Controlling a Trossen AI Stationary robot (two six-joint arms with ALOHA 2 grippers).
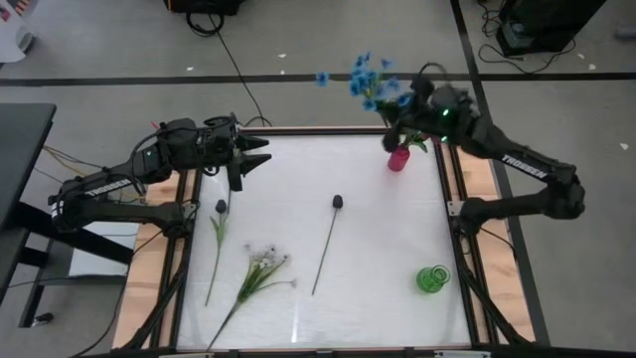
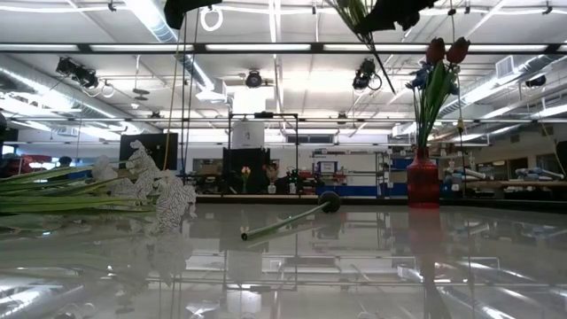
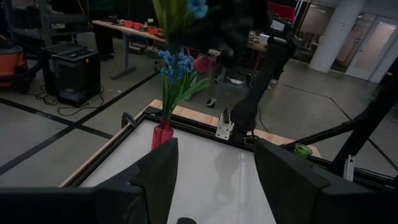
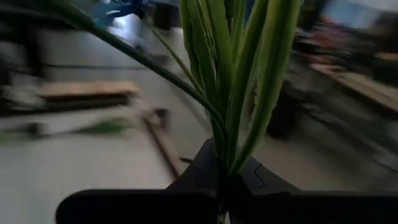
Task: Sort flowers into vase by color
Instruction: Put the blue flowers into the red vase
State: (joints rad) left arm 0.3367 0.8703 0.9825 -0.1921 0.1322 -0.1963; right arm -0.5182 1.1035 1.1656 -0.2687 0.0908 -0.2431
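Overhead, blue flowers clamped above the red vase

From the high view, we saw the right gripper [image 1: 409,117] shut on the blue flowers [image 1: 373,80] over the red vase [image 1: 397,157]; its arm read "TROSSEN". From the left wrist, the left gripper [image 3: 214,171] gaped, holding nothing.

Overhead, table-level, two wrist views
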